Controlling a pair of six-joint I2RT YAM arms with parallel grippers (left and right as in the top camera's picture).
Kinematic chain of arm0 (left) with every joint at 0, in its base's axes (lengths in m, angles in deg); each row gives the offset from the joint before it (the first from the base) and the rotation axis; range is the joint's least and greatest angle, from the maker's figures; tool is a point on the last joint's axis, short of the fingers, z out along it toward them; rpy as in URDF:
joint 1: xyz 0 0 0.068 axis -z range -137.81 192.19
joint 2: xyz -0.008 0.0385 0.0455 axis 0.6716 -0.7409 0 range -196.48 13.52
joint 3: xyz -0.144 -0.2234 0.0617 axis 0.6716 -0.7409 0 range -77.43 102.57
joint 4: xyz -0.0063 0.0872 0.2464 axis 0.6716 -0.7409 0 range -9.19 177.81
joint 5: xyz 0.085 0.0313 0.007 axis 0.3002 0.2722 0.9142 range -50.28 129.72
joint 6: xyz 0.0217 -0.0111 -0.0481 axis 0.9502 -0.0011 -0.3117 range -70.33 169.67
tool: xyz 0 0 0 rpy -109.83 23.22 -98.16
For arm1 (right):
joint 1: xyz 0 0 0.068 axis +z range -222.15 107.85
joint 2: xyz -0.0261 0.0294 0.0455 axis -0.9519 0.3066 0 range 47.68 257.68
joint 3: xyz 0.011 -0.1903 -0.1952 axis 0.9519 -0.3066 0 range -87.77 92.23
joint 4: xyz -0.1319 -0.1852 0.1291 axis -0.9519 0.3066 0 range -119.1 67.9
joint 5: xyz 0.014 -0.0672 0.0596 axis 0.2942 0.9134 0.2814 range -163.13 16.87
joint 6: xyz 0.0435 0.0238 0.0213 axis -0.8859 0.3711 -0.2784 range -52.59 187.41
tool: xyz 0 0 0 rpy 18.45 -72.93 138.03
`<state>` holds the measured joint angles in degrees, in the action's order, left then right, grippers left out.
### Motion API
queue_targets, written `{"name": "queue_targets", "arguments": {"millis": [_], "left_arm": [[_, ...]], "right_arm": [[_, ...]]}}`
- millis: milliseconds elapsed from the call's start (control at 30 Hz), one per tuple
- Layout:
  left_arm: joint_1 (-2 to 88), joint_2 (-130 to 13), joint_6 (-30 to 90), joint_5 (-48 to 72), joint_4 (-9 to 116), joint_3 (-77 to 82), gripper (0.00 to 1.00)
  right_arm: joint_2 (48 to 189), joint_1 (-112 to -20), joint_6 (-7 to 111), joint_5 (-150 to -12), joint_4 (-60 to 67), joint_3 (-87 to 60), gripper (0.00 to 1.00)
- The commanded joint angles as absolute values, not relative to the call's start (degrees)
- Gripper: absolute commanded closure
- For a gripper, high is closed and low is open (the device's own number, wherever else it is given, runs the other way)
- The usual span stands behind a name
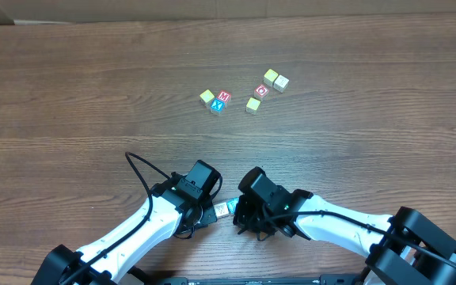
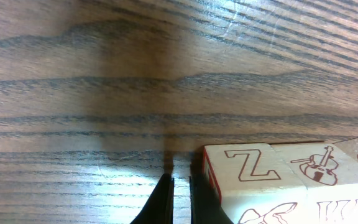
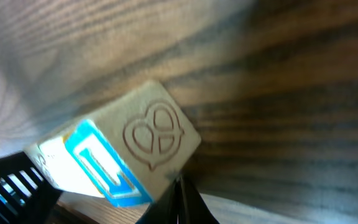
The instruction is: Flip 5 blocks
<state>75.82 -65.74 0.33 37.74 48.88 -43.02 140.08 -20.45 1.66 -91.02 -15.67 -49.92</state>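
The table (image 1: 70, 95) is dark brown wood with long streaked grain running across the frame. A paler tan band (image 1: 212, 8) lies along the top edge of the overhead view, and no more of the room shows.

A loose cluster of blocks (image 1: 252, 104) sits just above the centre of that view, with yellow, red, blue and cream faces showing. At bottom centre the two arms meet, with a small pale block (image 1: 222, 210) between their tips.

The left gripper (image 2: 180, 186) is closed with nothing between its jaws, at the bottom edge of the left wrist view over bare wood. Just to its right, the Z block (image 2: 244, 167) and the violin block (image 2: 319, 167) touch side by side.

The right gripper (image 3: 180, 196) is closed to a point and empty, at the bottom centre of the right wrist view. The pretzel block (image 3: 129, 155), which has a blue letter on its other face, lies tilted just to the gripper's upper left. I cannot tell whether they touch.
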Motion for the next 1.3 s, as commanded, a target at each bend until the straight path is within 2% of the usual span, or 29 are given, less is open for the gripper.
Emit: {"name": "queue_targets", "arguments": {"millis": [0,167,400,533,767,1267], "left_arm": [[75.5,-66.1,0.2,37.3,49.1,-43.1,0.96],[75.5,-66.1,0.4,37.3,49.1,-43.1,0.96],[75.5,-66.1,0.4,37.3,49.1,-43.1,0.96],[75.5,-66.1,0.4,37.3,49.1,-43.1,0.96],[75.5,-66.1,0.4,37.3,49.1,-43.1,0.95],[75.5,-66.1,0.4,37.3,49.1,-43.1,0.96]], "right_arm": [[135.7,-18.8,1.8,-87.4,-13.5,-50.3,0.96],[128.3,-17.6,6.5,-80.5,-8.9,-50.3,0.96],[126.9,-18.0,30.9,-79.2,-7.4,-50.3,0.96],[127.1,-18.7,36.6,-78.9,-5.4,-50.3,0.96],[128.4,-18.7,39.4,-70.0,-6.1,-50.3,0.96],[132.6,-18.7,39.8,-70.7,-12.2,-50.1,0.96]]}}
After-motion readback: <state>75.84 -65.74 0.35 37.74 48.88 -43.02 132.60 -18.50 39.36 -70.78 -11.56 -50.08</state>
